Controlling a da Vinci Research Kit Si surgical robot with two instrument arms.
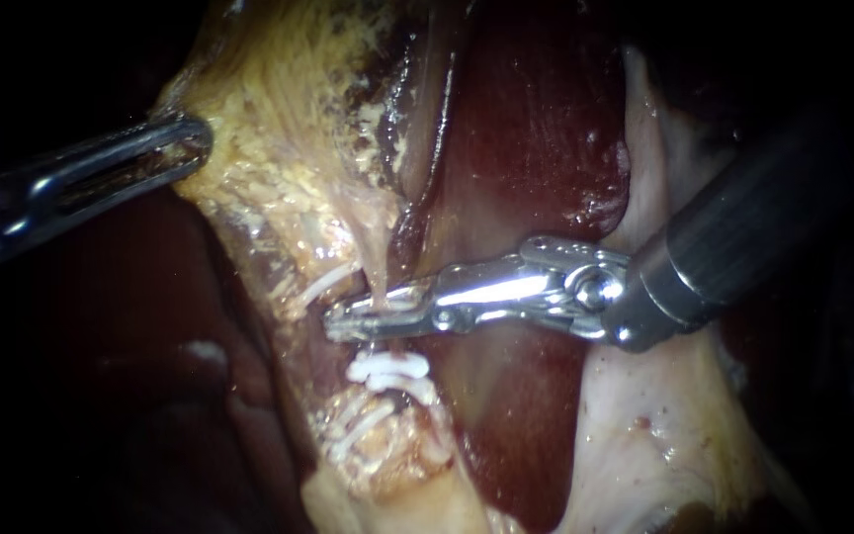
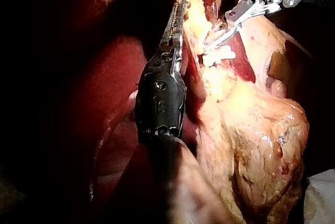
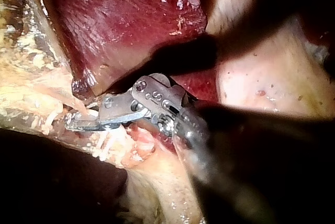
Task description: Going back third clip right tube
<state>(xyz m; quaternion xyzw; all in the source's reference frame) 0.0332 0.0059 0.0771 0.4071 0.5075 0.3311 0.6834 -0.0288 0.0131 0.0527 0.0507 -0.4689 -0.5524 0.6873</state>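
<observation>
My right instrument point(image 1: 343, 324) comes in from the right, and its jaws are open a little on either side of a thin pale tube point(image 1: 376, 272). The tube runs down from the yellowish gallbladder tissue point(image 1: 289, 109) and passes between the jaws. Just below them a white clip point(image 1: 387, 368) lies across the tube, with another clip point(image 1: 358, 423) lower down. My left instrument point(image 1: 190, 143) is shut on the edge of the gallbladder tissue at the upper left. In the left wrist view its jaws point(image 2: 180, 12) lie along that tissue. The right wrist view shows the right instrument point(image 3: 73, 122) at the tube.
Dark red liver point(image 1: 536, 129) fills the space behind and to the right of the tube. Pale membrane point(image 1: 644, 425) lies under the right instrument's shaft. A further white clip point(image 1: 323, 282) sits left of the tube. The bulging gallbladder point(image 2: 256, 145) lies beside my left instrument.
</observation>
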